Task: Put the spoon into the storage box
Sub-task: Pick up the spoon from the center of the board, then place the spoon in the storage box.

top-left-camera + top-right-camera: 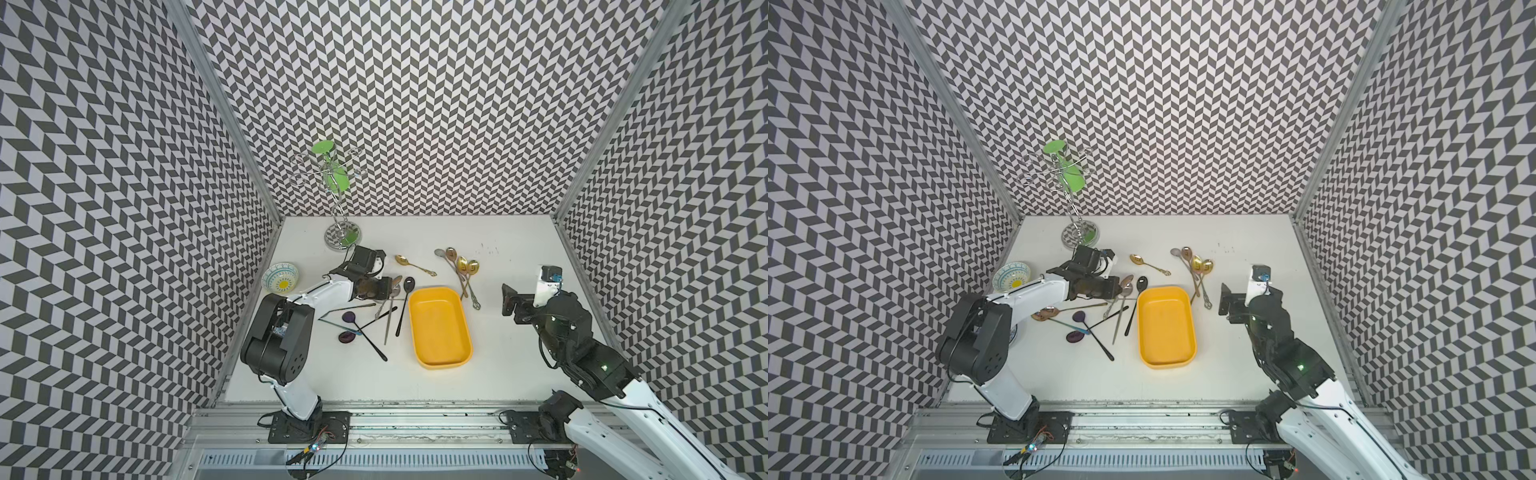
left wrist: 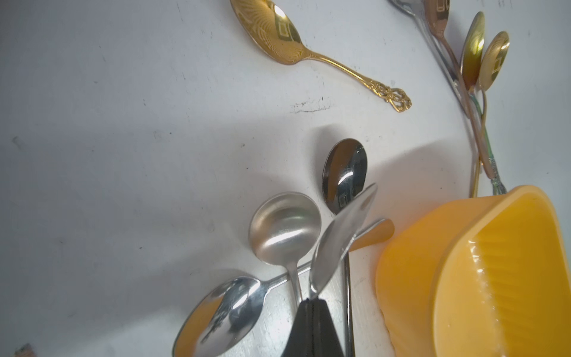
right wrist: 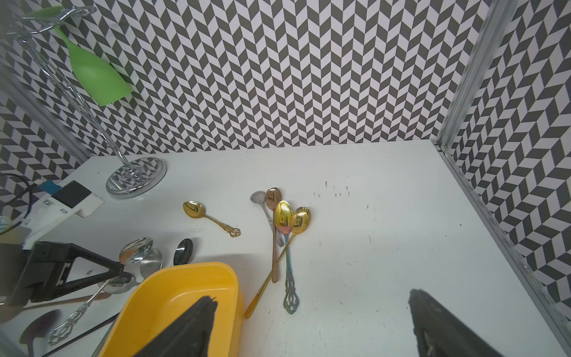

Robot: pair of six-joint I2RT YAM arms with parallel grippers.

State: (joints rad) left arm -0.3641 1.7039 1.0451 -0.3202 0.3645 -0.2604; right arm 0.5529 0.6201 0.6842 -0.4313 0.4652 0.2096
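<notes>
Pinches a silver spoon (image 2: 340, 238) by the neck with the left fingers (image 2: 309, 327), shut tight on it. Holds the bowl tilted on edge, raised above the tabletop (image 1: 511, 353) and above other spoons lying flat there: two silver, one dark (image 2: 346, 170). Carries it just beside the far corner of the yellow storage box (image 1: 438, 328) on the left arm's side, outside the rim and not yet in. Finds the box mid-tabletop, between the two arms, long sides running front to back. Spreads the right fingers (image 3: 185, 324) wide, gripping nothing, off the box's opposite long side and apart from it. Leaves a gold spoon (image 1: 415, 266) alone beyond the box, with a cluster of gold and rose spoons (image 1: 461, 270) near its far right corner.
</notes>
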